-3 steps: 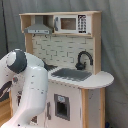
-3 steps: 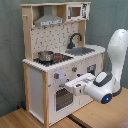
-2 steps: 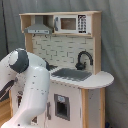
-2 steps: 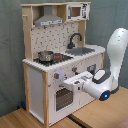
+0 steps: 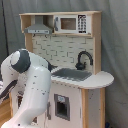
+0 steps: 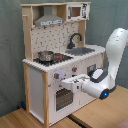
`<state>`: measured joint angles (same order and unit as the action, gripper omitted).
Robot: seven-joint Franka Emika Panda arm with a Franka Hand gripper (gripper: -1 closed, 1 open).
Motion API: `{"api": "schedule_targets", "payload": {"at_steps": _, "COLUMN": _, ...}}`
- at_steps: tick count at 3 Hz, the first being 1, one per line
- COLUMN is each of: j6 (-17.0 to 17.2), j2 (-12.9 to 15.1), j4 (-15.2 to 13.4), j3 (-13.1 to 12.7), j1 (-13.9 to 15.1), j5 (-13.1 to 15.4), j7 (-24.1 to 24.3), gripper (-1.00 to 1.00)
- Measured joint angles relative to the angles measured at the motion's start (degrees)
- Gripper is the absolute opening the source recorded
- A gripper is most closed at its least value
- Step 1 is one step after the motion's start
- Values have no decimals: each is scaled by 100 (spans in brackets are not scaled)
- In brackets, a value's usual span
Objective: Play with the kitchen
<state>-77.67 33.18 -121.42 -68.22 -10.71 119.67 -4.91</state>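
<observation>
Here, in the second exterior view, left to right: the kitchen (image 6: 50,75) standing on a wooden floor (image 6: 20,120), a small steel pot (image 6: 46,55) on the stovetop (image 6: 52,58) at the counter's left end, then the sink (image 6: 82,50) and black faucet (image 6: 75,39) toward the counter's right end. Lower down, the gripper (image 6: 65,80) against the front panel beside the knobs (image 6: 58,76) above the oven door (image 6: 62,98); fingers' state impossible to tell.

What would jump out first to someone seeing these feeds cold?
The tall pale-wood and white toy kitchen fills both exterior views, with a black faucet over its steel sink and a small metal pot on the stovetop. The bulky white robot arm reaches to its front panel beside the oven door.
</observation>
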Motion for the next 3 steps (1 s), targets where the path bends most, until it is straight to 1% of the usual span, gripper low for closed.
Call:
{"api": "schedule_targets", "payload": {"at_steps": 1, "j6": -299, "j2": -27, "j4": 79, "j3": 28, "j1": 303, "j5": 377, "j7": -8, "gripper": 100}}
{"api": "schedule_targets", "payload": {"at_steps": 2, "j6": -639, "j2": -24, "j4": 100, "j3": 62, "j1": 402, "j5": 546, "j7": -427, "gripper": 100}}
{"api": "schedule_targets", "payload": {"at_steps": 3, "j6": -1129, "j2": 21, "j4": 281, "j3": 274, "j1": 402, "j5": 562, "j7": -534, "gripper": 100}}
